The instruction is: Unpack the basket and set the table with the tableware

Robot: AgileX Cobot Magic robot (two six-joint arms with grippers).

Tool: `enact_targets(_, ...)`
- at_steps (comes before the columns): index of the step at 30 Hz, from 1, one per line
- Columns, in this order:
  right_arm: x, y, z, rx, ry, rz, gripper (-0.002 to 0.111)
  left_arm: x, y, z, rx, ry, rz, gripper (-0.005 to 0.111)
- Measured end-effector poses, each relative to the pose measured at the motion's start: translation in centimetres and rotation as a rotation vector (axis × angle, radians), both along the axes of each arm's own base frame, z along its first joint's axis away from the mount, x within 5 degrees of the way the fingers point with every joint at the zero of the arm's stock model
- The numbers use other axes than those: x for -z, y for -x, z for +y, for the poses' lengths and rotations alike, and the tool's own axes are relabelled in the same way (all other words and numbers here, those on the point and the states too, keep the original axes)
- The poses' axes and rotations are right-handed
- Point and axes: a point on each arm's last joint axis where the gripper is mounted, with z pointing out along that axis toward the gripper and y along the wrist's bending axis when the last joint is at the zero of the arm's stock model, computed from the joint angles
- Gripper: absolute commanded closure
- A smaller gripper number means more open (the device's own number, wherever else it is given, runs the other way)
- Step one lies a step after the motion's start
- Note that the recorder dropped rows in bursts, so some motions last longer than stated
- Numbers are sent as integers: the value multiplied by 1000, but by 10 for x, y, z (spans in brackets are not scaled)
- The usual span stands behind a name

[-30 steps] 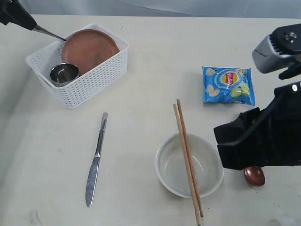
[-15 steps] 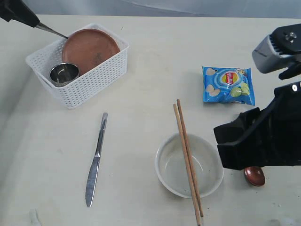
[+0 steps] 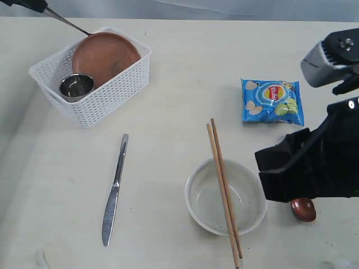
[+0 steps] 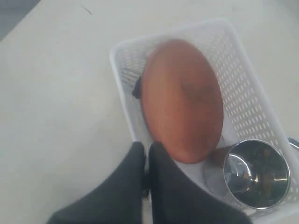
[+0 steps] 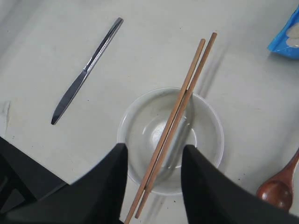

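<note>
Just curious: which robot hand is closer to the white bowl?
Right. Its right hand hovers over the bowl; the left hand is far off at the basket, holding the fork.

Plate [image 3: 105,55], cup [image 3: 76,86] in basket [image 3: 112,92]; chopsticks [image 3: 223,188] across bowl [image 3: 202,216], spoon [image 3: 303,209] seemingly right

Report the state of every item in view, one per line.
basket, upright, holds plate and cup
plate, tilted in basket
cup, upright in basket
fork, held by left gripper, far end at basket rim
knife, flat on table
bowl, upright on table
chopsticks, lying across bowl rim
spoon, on table, partly hidden
chips bag, flat on table
right gripper, open, empty
</note>
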Motion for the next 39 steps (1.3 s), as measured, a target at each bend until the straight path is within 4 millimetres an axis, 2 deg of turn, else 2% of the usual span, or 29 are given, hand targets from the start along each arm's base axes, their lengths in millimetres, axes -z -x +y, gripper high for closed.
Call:
enact_targets(6,0,0,0,0,0,0,71,-2,0,-1,-4,18,-3,107)
enact_targets(18,0,0,0,0,0,0,71,-34,12,-4,-6,27,-83,107)
enact_targets(27,0,0,0,0,4,-6,71,-49,18,-6,-7,44,-121,107)
enact_targets(33,1,-6,-8,19,101,-71,71,-61,24,-8,-7,57,-153,107)
enact_targets(39,0,-13,-20,69,232,-152,71,-83,36,-11,-14,63,-200,107)
